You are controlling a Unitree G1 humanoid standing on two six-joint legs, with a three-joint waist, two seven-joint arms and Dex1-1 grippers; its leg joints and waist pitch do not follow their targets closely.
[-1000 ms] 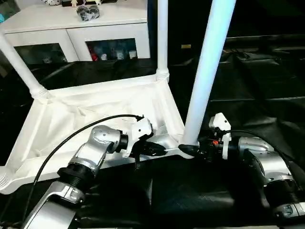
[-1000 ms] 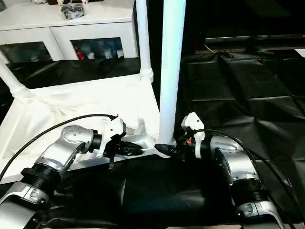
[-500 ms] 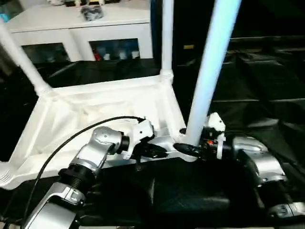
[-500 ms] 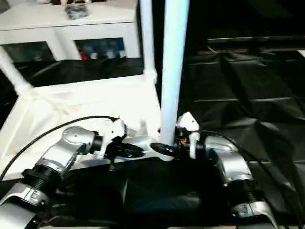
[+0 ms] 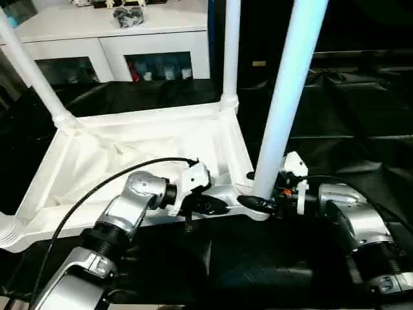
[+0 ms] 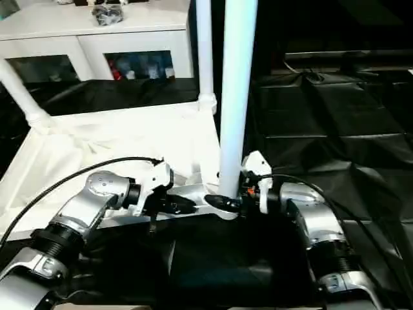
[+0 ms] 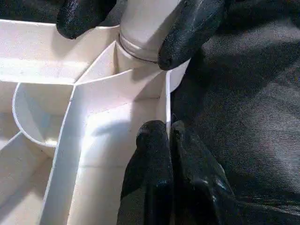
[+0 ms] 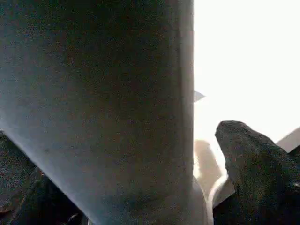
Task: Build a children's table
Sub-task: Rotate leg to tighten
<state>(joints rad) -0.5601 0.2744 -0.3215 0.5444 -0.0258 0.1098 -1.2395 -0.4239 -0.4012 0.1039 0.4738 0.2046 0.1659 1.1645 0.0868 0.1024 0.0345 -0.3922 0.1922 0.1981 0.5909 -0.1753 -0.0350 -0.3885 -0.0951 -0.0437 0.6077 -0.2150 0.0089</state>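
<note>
1. So, the tabletop point(image 5: 161, 139) is lying upside down on the black sheet point(image 5: 348, 110), ribbed underside up, pretty much right in front of the robot. That makes sense to me: the corner sockets face up, so legs can drop straight in.

2. The near-right leg point(image 5: 284, 97) stands upright in its corner socket point(image 7: 140, 58), just in front of both grippers. Two more legs are up already: the far-right leg point(image 5: 231, 45) and the far-left leg point(image 5: 32, 71), that last one leaning a bit. A socket or leg base shows at the near-left corner point(image 5: 8, 234), but I can't tell if a leg is in it.

3. The right gripper point(image 5: 258, 203) has its black fingers point(image 7: 192, 28) spread around the foot of the near-right leg, one on each side, right where it meets the socket. Whether they're really squeezing or just cradling it, I can't say. My guess is it's steadying or seating the leg.

4. The left gripper point(image 5: 216, 206) is clenched tight, both fingers point(image 7: 150, 159) pressed together on the thin edge wall of the tabletop beside that same corner. Looks like it's pinning the top so it doesn't slide while the leg gets pushed home.

5. As for containers: the tabletop's hollow underside has nothing loose in it, just ribs and a small round pocket point(image 7: 35, 115) that looks empty.

6. Further out, a white cabinet point(image 5: 116, 39) with glass doors stands behind, small colourful bits behind the glass and a dark bundle point(image 5: 129, 16) on top. Too small to name.
</note>
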